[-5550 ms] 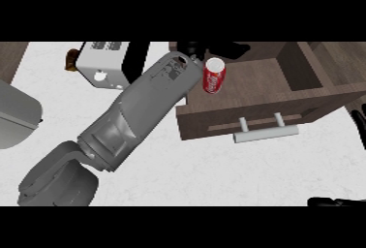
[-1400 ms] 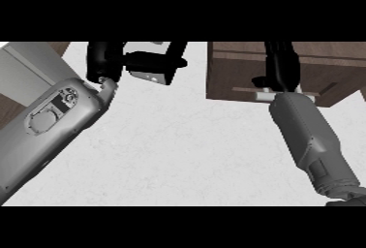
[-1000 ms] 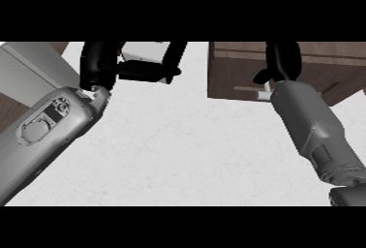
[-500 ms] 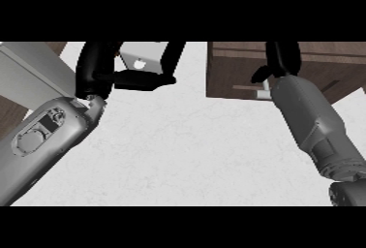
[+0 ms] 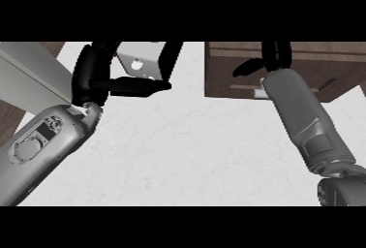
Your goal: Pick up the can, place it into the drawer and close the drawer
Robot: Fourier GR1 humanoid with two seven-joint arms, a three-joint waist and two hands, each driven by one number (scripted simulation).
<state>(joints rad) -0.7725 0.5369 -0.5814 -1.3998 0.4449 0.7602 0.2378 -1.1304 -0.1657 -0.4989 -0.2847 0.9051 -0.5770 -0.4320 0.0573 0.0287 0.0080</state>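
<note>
Head view. The drawer [image 5: 286, 72] lies at far right, its brown front facing the near side across the pale worktop [image 5: 193, 155]. The right robot hand [image 5: 266, 60] rests against the drawer front beside the light handle bar [image 5: 247, 87]; most of this robot hand runs out of the frame's top, so whether its fingers are spread or curled cannot be told. The left robot hand [image 5: 107, 77] hovers at far left with fingers spread, thumb extended rightward, pinching nothing, in front of a small white appliance [image 5: 143, 60]. The can is not visible; it is judged to sit inside the drawer, though this cannot be confirmed. Risks, as judgement: a push landing off-centre on the drawer front could skew the drawer and jam it short of closed; an abrupt shove could topple the can inside; the left forearm could brush the appliance.
</note>
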